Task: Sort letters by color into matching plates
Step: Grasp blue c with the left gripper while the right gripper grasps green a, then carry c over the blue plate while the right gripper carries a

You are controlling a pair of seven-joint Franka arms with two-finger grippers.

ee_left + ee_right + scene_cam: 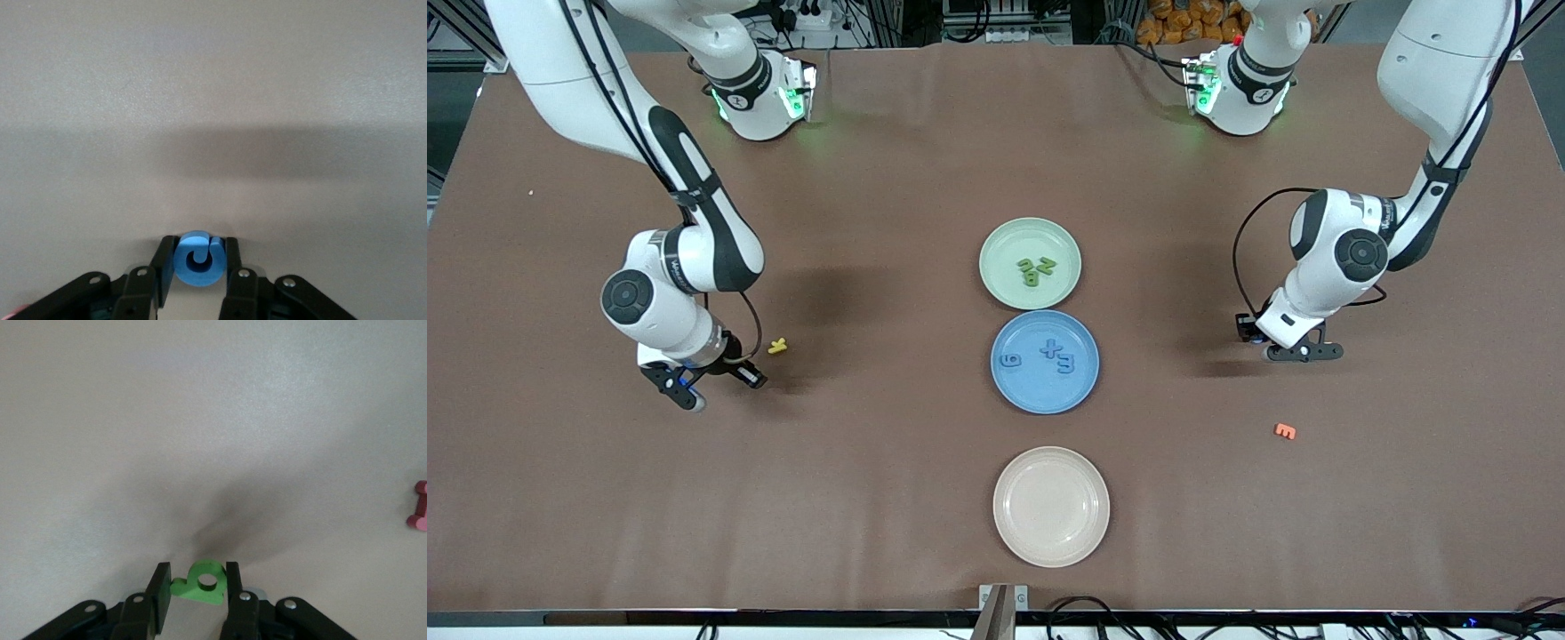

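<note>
My left gripper (200,241) is down at the table near the left arm's end (1303,352), shut on a small blue letter (197,268). My right gripper (198,567) is low near the right arm's end (711,384), shut on a small green letter (203,585). In the middle of the table, the pale green plate (1005,244) holds three green letters (1037,269). The blue plate (1040,394) lies just nearer the front camera. It holds a blue 6 (1011,360) and two more blue pieces (1060,356).
A beige plate (1051,507) lies nearest the front camera, in line with the other two. A yellow letter (778,346) lies beside my right gripper. An orange letter (1285,431) lies nearer the camera than my left gripper. The right wrist view shows a pink piece (420,507).
</note>
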